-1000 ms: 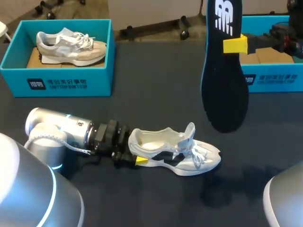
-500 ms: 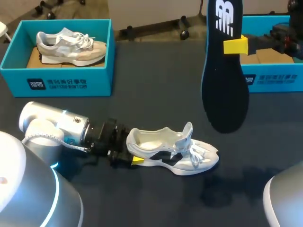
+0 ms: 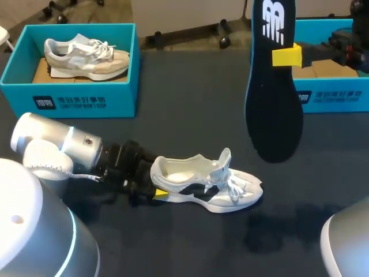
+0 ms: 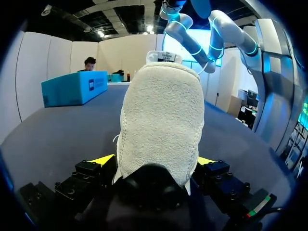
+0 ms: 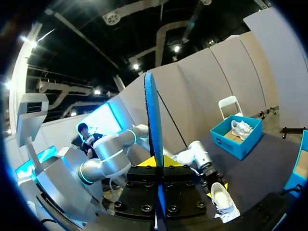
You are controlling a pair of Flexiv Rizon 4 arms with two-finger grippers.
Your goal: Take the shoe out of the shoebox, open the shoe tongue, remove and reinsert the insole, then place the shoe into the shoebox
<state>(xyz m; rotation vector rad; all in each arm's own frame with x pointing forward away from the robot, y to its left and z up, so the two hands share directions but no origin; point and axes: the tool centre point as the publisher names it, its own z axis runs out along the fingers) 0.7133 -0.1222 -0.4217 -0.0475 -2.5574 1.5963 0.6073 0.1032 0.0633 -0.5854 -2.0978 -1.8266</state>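
White shoe (image 3: 204,187): lies on its sole on the dark table (image 3: 190,121), lower middle of the frame, toe to the right and tongue raised. Over the last second it has slid a little to the left.
Left gripper (image 3: 155,183): clamped on the shoe's heel, with a yellow tip on each side in the wrist view. It has drawn back leftward with the shoe.
Left arm (image 3: 55,151): its silver elbow now sits farther left and higher in the frame.
Insole (image 3: 274,86): hangs upright, toe down, upper right of the frame, unmoved.
Right gripper (image 3: 286,55): closed on the insole's upper part, unmoved.
Right shoebox (image 3: 334,98): upper right, partly behind the insole and cut by the frame edge.
Left shoebox (image 3: 69,101): upper left, a beige shoe (image 3: 86,56) inside.
Hard to see: from above, the heel hides the left gripper's far finger, and the insole's top runs out of frame. The heel fills the left wrist view. The right wrist view shows the insole edge-on.
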